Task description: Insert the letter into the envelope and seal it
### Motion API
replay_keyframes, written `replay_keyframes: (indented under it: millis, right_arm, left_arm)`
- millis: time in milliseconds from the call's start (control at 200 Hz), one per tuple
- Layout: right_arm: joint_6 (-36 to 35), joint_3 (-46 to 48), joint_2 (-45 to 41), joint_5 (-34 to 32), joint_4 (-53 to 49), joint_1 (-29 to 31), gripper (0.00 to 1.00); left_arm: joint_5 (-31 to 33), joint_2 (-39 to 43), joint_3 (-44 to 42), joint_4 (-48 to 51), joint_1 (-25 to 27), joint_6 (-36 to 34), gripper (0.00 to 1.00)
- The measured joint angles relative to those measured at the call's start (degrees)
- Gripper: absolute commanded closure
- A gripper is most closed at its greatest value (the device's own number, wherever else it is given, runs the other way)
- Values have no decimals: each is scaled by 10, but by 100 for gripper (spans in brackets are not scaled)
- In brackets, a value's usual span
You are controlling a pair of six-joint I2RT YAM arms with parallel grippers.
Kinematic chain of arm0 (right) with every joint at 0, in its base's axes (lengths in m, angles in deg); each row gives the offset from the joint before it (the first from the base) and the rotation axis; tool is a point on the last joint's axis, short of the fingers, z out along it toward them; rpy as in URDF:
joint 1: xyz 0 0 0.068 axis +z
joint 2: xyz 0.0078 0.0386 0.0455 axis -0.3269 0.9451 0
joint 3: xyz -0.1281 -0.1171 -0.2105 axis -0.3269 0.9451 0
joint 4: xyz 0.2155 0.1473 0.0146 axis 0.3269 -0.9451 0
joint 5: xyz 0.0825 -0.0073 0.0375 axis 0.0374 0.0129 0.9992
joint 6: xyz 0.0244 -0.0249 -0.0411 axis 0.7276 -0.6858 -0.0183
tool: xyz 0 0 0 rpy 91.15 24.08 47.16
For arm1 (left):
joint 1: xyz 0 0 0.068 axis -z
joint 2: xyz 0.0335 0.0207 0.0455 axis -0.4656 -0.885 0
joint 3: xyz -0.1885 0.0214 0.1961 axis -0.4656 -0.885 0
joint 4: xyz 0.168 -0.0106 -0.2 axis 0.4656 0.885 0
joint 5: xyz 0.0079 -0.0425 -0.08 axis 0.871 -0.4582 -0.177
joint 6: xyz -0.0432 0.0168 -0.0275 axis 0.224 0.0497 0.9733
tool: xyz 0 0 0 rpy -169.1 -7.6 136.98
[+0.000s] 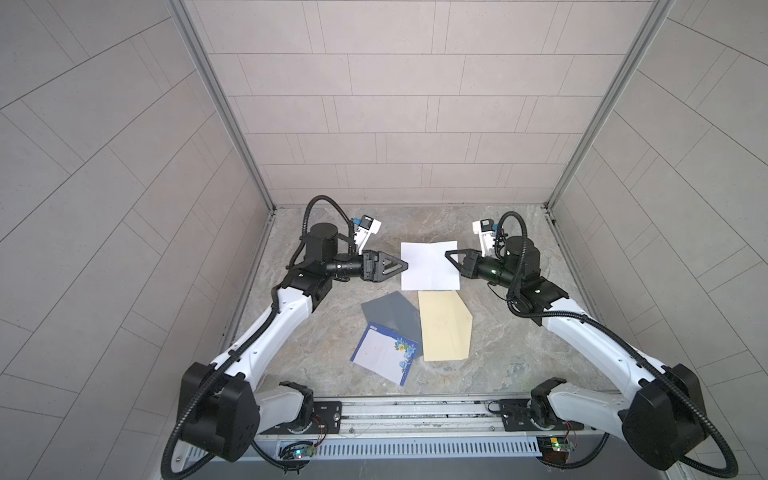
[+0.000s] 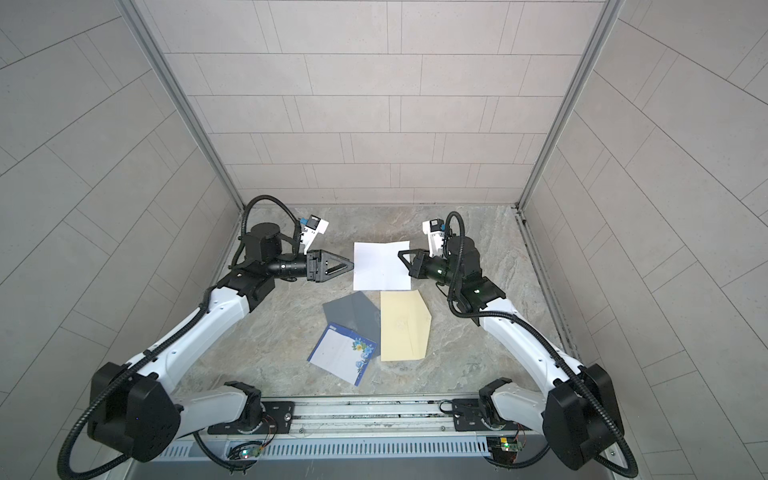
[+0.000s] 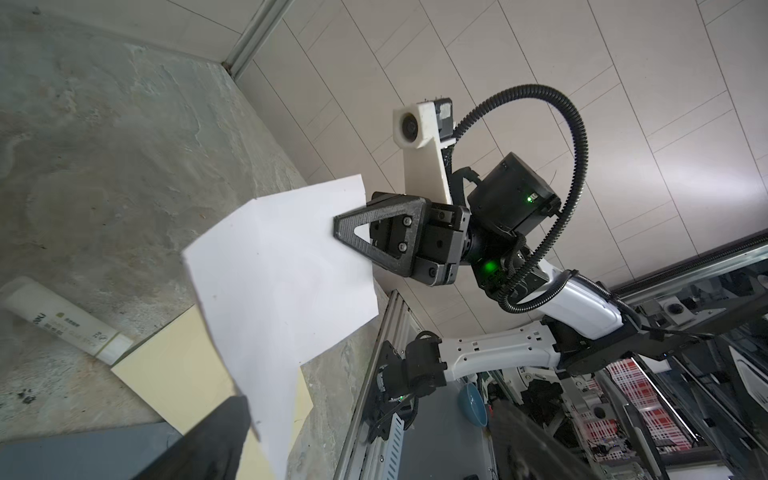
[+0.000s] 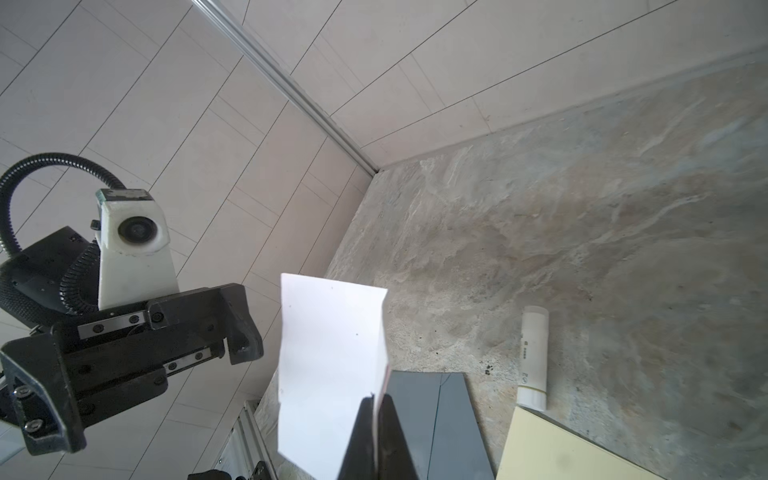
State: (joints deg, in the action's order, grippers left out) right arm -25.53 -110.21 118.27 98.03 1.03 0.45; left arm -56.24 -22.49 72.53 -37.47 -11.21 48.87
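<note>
The right wrist view's bottom edge is cutting off the fingers [image 4: 358, 444] of the right gripper [image 4: 377, 400], the white letter [image 4: 328, 365], the grey envelope [image 4: 436, 424] and the cream envelope [image 4: 573, 449]. In the left wrist view the white letter is covering part of the cream envelope, the fingers [image 3: 208, 449] of the left gripper [image 1: 404, 266] are showing only as dark blurs at the edge, and the print on the glue stick [image 3: 62, 320] is blurring past reading.

Both arms reach in toward the far middle, grippers facing each other.
Left arm [image 1: 274, 328] stretches out from the near-left base with its wrist about level. The left gripper [image 1: 401, 266] points right, jaws spread wide, nothing between them. Right arm [image 1: 582, 332] mirrors it from the near-right. The right gripper [image 1: 449, 254] points left, jaws pinched on the right edge of a white sheet [image 1: 428, 270].
</note>
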Motion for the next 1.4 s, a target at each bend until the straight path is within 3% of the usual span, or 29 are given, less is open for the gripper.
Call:
replay_keyframes:
  millis: [355, 535, 781, 1016, 1401]
  right_arm:
    - [-12, -26, -68, 91, -2, -12, 100]
    - [-11, -68, -71, 105, 6, 19, 100]
    - [-28, -113, -9, 50, 6, 75, 100]
    - [-23, -107, 88, -16, 3, 82, 100]
    - [0, -96, 95, -40, 37, 100, 100]
  left_arm:
    - [148, -51, -24, 18, -56, 22, 8]
    - [185, -92, -25, 22, -43, 39, 15]
    - [188, -91, -25, 17, -3, 51, 29]
    - [179, -52, -25, 17, 5, 54, 30]
    - [150, -29, -25, 17, 29, 52, 29]
